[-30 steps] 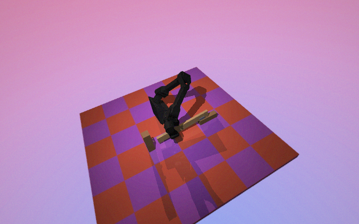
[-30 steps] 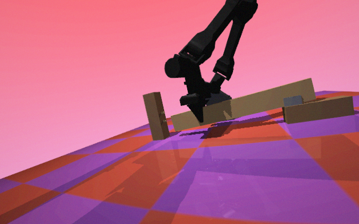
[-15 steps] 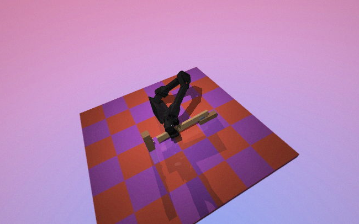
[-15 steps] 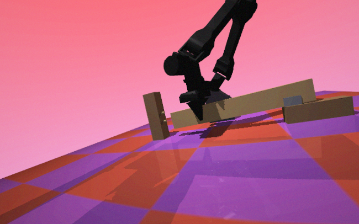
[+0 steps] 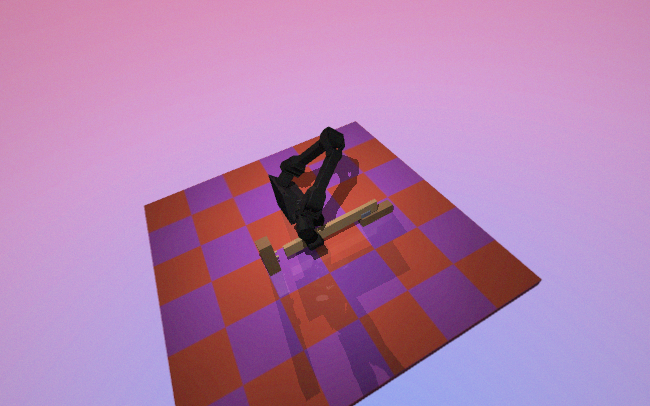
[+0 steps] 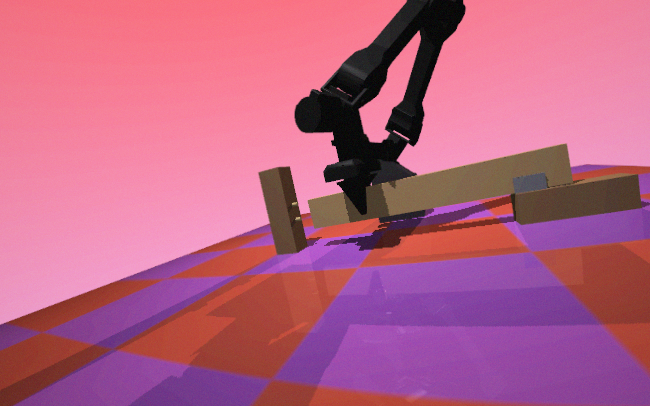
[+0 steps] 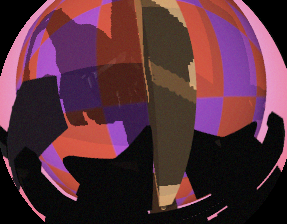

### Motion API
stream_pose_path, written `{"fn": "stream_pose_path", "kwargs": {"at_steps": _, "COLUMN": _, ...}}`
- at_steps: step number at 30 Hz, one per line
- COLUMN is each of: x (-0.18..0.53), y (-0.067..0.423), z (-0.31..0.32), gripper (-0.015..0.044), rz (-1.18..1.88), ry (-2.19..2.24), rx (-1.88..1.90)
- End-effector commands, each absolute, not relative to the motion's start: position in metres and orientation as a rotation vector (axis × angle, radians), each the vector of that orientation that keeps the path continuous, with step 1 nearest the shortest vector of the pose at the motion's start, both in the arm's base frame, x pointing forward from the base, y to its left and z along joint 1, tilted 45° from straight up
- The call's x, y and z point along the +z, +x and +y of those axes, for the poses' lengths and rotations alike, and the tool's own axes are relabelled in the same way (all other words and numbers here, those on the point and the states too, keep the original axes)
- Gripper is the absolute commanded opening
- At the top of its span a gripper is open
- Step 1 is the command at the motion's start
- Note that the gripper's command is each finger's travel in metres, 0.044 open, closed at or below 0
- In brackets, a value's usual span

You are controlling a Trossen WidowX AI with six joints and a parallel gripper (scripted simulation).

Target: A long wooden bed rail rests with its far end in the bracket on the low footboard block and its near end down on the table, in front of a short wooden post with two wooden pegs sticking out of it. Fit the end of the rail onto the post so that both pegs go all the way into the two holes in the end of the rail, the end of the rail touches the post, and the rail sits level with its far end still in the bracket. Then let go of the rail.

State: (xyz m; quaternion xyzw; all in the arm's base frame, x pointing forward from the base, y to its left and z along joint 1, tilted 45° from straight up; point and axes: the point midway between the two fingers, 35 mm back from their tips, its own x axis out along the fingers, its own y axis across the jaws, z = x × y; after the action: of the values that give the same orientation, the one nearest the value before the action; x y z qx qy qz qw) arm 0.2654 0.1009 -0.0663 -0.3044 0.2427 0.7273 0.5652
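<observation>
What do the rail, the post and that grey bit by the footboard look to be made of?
Rail and post: flat tan, matte, likely plain wood, no grain visible. The pegs look paler, also wood-like. The bracket is dull grey, perhaps metal or plastic; unclear. The gripper, matte black, clamps the rail.

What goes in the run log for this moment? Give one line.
phase: lifting | black parallel-jaw gripper: shut on long wooden bed rail | near end: off table, short of short wooden post | pegs: exposed | far end: in bracket
</observation>
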Motion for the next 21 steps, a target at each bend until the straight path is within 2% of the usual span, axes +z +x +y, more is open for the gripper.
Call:
{"fn": "stream_pose_path", "kwargs": {"at_steps": 1, "x": -0.0621, "y": 0.2703, "z": 0.0964, "gripper": 0.0, "rz": 0.561, "ry": -0.718, "rx": 1.694}}
{"fn": "stream_pose_path", "kwargs": {"at_steps": 21, "x": -0.0592, "y": 0.2707, "z": 0.0935, "gripper": 0.0, "rz": 0.561, "ry": -0.718, "rx": 1.694}}
